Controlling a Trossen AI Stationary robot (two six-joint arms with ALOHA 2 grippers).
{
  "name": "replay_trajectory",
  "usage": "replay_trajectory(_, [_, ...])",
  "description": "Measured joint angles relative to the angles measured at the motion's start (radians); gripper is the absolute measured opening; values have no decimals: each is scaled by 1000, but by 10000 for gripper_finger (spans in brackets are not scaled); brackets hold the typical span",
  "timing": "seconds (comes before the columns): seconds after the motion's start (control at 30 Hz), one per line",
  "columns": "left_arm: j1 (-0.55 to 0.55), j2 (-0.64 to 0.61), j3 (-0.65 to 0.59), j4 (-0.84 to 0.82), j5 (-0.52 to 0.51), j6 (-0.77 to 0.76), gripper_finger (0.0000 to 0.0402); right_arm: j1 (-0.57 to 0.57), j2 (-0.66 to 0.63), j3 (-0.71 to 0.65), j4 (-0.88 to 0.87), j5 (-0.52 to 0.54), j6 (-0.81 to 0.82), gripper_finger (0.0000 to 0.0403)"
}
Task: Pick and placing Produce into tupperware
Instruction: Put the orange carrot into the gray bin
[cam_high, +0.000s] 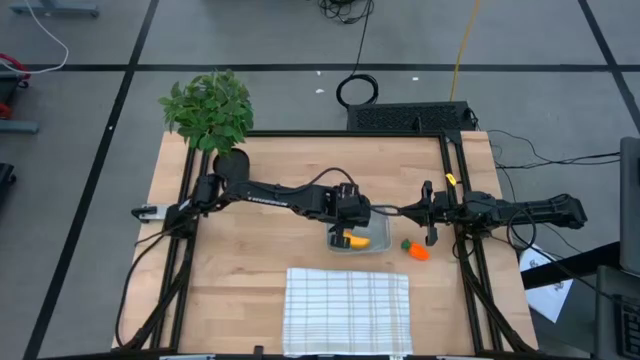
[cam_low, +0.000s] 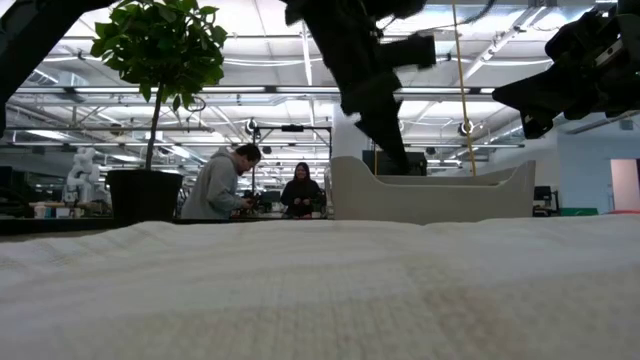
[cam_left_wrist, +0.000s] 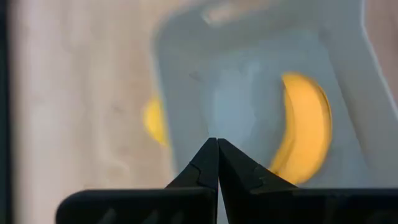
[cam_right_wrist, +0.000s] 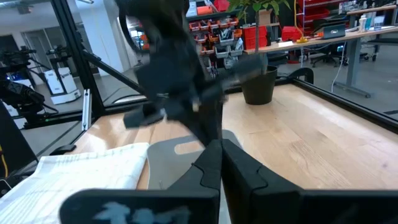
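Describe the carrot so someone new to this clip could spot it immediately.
Start at the white checked cloth at the table's near edge, then look just past its right corner. The carrot lies on bare wood, right of the tupperware: orange with a green top, outside the container.

No legible text, labels, brands, numbers or signs on any surface in any view, except the white brand lettering on the left arm in the high view.
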Motion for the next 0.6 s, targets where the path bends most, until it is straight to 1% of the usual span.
replay_trajectory(0.17, [1, -120, 0, 5, -8, 10, 2, 0, 0, 0, -1, 0, -2, 0])
replay_trajectory(0.37, [4, -313, 0, -15, -90, 68, 2, 0, 0, 0, 0, 0, -15, 0])
replay_trajectory(0.6, [39, -532, 1, -47, -152, 66, 1, 0, 0, 0, 0, 0, 0, 0])
